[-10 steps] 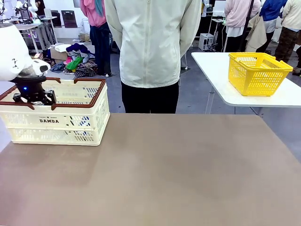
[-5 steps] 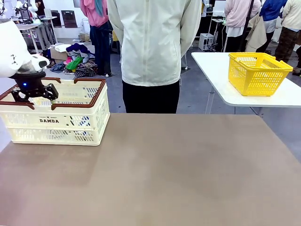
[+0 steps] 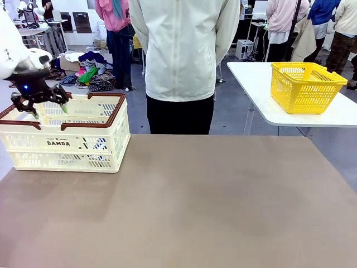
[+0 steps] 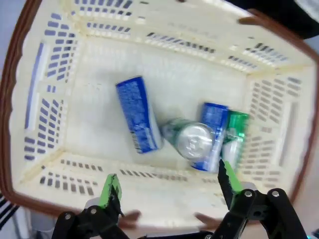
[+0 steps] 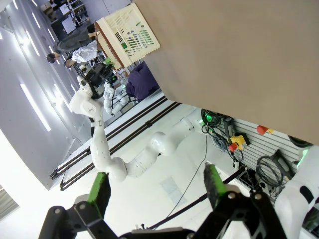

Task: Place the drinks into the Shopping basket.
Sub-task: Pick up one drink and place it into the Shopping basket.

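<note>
Since the earlier frame our left claw (image 3: 48, 108) has risen clear of the basket (image 3: 89, 146) and hangs wide open, empty, above its rim. Cans (image 4: 192, 141) lie inside it. Our right claw (image 5: 155, 189) gapes empty too. Swinging away low, we risk clipping the rim.

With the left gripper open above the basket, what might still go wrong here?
The left gripper hangs just over the Shopping basket's brown rim; a sideways retreat may clip it. Inside, the cans lie loose and tilted against one another, so any knock to the basket would likely set them rolling.
</note>
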Controlling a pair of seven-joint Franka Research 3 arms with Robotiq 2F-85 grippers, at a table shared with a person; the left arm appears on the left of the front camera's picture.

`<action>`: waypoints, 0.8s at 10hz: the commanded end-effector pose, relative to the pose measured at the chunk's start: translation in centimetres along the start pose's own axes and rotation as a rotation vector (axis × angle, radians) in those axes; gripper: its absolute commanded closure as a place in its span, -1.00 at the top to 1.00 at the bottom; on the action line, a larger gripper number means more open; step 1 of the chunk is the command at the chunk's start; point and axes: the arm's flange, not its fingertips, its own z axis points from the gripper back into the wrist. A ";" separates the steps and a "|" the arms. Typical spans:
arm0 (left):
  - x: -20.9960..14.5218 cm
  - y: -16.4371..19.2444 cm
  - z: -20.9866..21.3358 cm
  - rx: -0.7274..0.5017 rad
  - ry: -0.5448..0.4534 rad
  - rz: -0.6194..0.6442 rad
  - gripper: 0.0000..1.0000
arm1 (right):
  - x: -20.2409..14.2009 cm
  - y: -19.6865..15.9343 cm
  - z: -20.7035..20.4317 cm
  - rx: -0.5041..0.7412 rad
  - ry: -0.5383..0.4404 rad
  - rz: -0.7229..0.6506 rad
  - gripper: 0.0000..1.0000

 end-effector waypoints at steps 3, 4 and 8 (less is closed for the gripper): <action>-5.3 1.0 11.0 -0.565 0.154 0.103 1.00 | -0.3 0.2 0.0 -0.014 -0.005 -0.017 1.00; -7.9 2.2 12.0 -0.707 0.212 0.101 1.00 | -0.3 0.2 0.0 -0.014 -0.005 -0.017 1.00; -15.9 10.6 9.8 -1.277 0.342 0.169 1.00 | -0.3 0.2 0.0 -0.014 -0.005 -0.017 1.00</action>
